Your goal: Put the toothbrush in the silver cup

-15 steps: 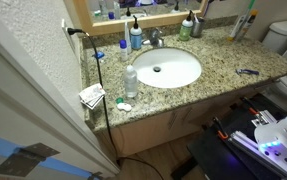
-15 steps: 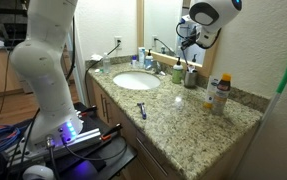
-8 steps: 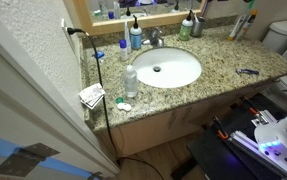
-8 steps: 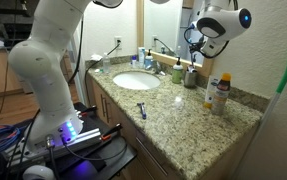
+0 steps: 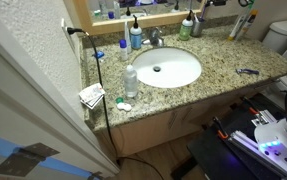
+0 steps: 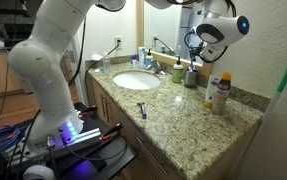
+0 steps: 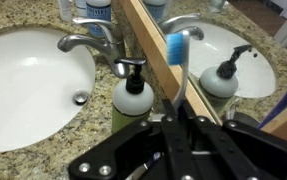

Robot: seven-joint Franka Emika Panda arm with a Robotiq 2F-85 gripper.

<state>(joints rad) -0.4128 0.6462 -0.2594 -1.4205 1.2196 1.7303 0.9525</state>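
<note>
While the gripper [image 7: 181, 122] hangs above the silver cup [image 6: 191, 77], its jaws clamp the toothbrush [image 7: 177, 47]; the blue head juts beyond them.

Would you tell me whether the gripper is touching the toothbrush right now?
Touching: the wrist view shows the gripper shut on the toothbrush handle.

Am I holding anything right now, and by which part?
The gripper holds the toothbrush by its handle; the blue head sticks out beyond it.
</note>
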